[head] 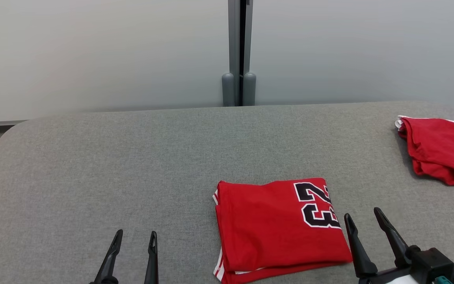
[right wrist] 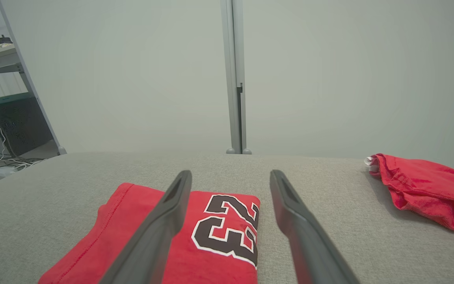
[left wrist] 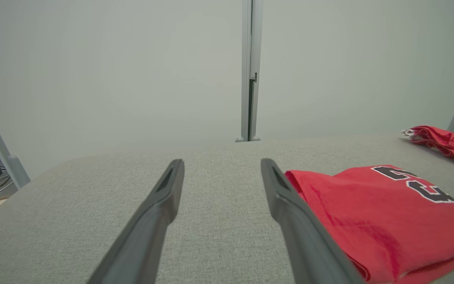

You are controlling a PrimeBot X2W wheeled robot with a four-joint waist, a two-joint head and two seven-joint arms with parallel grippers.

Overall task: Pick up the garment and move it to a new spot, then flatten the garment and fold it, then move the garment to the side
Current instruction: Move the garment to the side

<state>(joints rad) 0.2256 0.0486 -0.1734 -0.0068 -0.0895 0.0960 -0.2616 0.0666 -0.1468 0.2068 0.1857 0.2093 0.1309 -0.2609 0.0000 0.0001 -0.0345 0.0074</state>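
The garment [head: 278,227] is a red jersey with a black number 23, folded into a neat rectangle on the grey table [head: 132,165], a little right of centre near the front. It also lies to the right of my left fingers [left wrist: 388,213] and just to the left of my right fingers [right wrist: 211,232]. My left gripper [head: 136,238] stands open at the lower left, well clear of the garment. Just past the garment's right edge is my right gripper [head: 363,221], open as well, with nothing between its fingers.
A second red garment [head: 440,154], loosely bunched, lies at the table's far right edge. A pale wall with a grey post [head: 239,51] stands behind the table. The table's left half is bare grey fabric.
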